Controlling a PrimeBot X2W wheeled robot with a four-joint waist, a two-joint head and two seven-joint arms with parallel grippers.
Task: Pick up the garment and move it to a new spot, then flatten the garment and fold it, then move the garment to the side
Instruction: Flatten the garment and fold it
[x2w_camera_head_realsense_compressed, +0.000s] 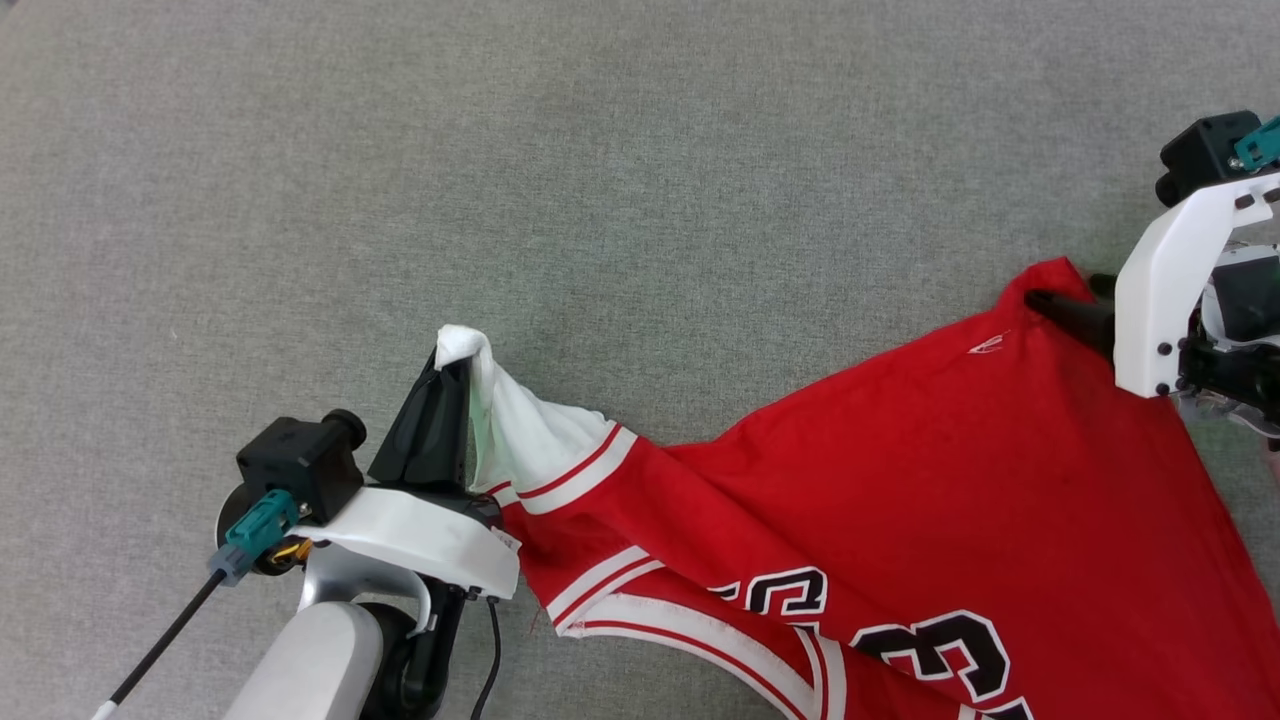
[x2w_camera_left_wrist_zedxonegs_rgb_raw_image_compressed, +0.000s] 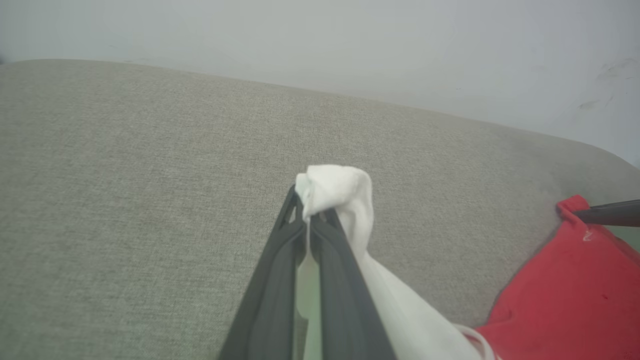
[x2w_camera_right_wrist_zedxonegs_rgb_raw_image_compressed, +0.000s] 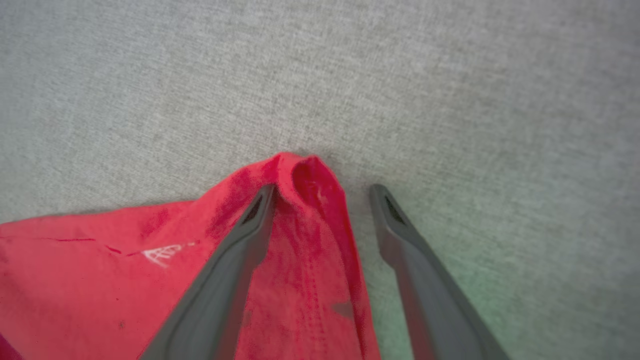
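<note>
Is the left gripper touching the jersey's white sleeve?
Touching. The left wrist view shows the left gripper shut on the bunched white sleeve, with fabric poking out past its fingertips.

Red garment (x2w_camera_head_realsense_compressed: 900, 450), white sleeve, red-white striped trim, black white-outlined numerals; grey fine-woven surface (x2w_camera_head_realsense_compressed: 500, 150).

- We see the garment (x2w_camera_head_realsense_compressed: 900, 470) run off the lower right of the head view. The bottom edge cuts its black number, so we cannot read it whole.
- The right gripper (x2w_camera_right_wrist_zedxonegs_rgb_raw_image_compressed: 325, 192) is mostly hidden in the head view, behind a white bracket (x2w_camera_head_realsense_compressed: 1165, 290) at the right edge.
- The small white logo (x2w_camera_right_wrist_zedxonegs_rgb_raw_image_compressed: 165, 254) is too blurred to read.
- The left gripper (x2w_camera_left_wrist_zedxonegs_rgb_raw_image_compressed: 307, 210) holds the pinched sleeve cloth between its 2 fingers.
</note>
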